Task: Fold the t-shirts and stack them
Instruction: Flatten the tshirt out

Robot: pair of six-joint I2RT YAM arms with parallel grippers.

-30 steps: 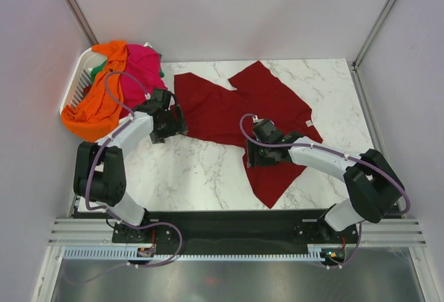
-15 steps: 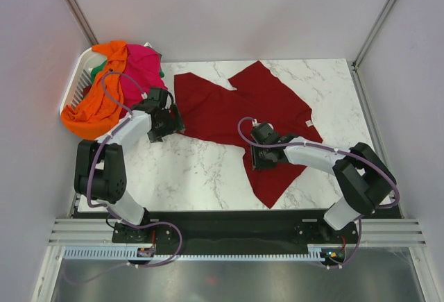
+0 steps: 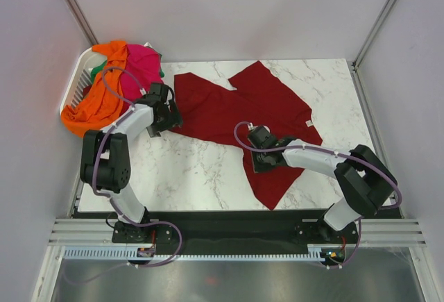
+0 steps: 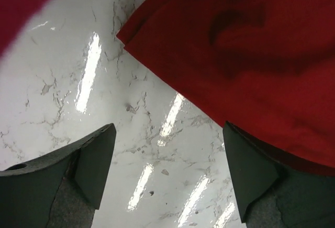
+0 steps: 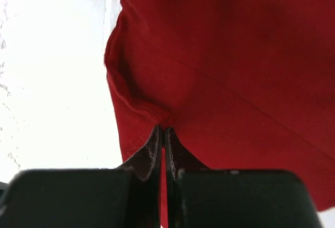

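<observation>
The marble table (image 3: 194, 170) has one dark red t-shirt (image 3: 229, 107) lying on it. The shirt is spread out, but it is crooked and wrinkled. It is not folded yet, and no stack has been started.

At the far left corner sits the white laundry basket (image 3: 73, 87). An orange t-shirt (image 3: 94, 111) hangs over its side. A hot pink t-shirt (image 3: 142, 66) lies on top, and a bit of a green t-shirt (image 3: 97, 73) peeks out. These wait for their turn. So the job looks close to its start, with every shirt left to fold.

The right gripper (image 5: 164, 133) sits low at the red shirt's near left edge. Its fingers are squeezed together, and a small bunch of red cloth is pinched at their tips.

The left gripper (image 4: 167, 154) is down by the shirt's left side, near the basket. Its fingers are spread wide with bare marble between them. It holds nothing. The cloth edge lies just beside one finger, but the view is too close to tell if they touch.
</observation>
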